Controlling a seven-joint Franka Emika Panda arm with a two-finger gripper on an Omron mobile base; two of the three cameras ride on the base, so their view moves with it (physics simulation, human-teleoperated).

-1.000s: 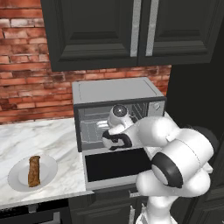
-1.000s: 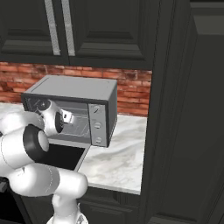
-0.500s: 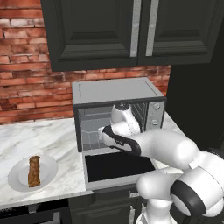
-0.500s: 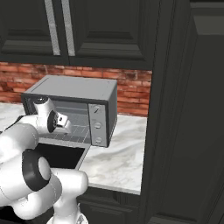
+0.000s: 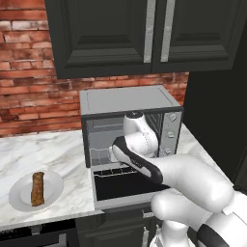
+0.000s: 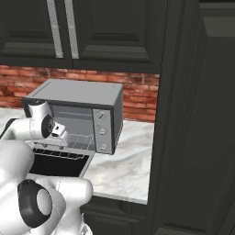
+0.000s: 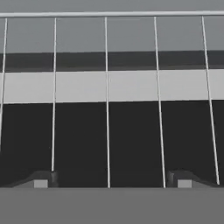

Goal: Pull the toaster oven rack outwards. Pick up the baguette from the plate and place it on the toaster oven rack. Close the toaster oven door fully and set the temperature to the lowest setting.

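Observation:
The grey toaster oven (image 5: 128, 99) (image 6: 78, 92) stands on the counter with its door (image 5: 125, 190) (image 6: 55, 165) folded down flat. The wire rack (image 5: 110, 170) (image 6: 69, 149) sticks partly out of the cavity over the door. My gripper (image 6: 62, 135) (image 7: 109, 181) hovers just above the rack's front part, open, nothing between its fingertips (image 7: 41, 181). In the hand view the rack's wires (image 7: 106, 100) run straight under the jaws. The brown baguette (image 5: 37, 188) lies on the white plate (image 5: 19, 198) at the left of the counter.
Three round knobs (image 5: 172, 117) (image 6: 102, 131) sit on the oven's right panel. Dark cabinets (image 5: 120, 34) hang above the oven and a tall dark cabinet (image 6: 197, 114) borders the marble counter (image 6: 124, 160) on the right. A brick wall (image 5: 29, 82) runs behind.
The jaws have spread wide and let go of the rack wire. The arm's elbow has swung down and to the right, and the hand sits a little higher over the rack.

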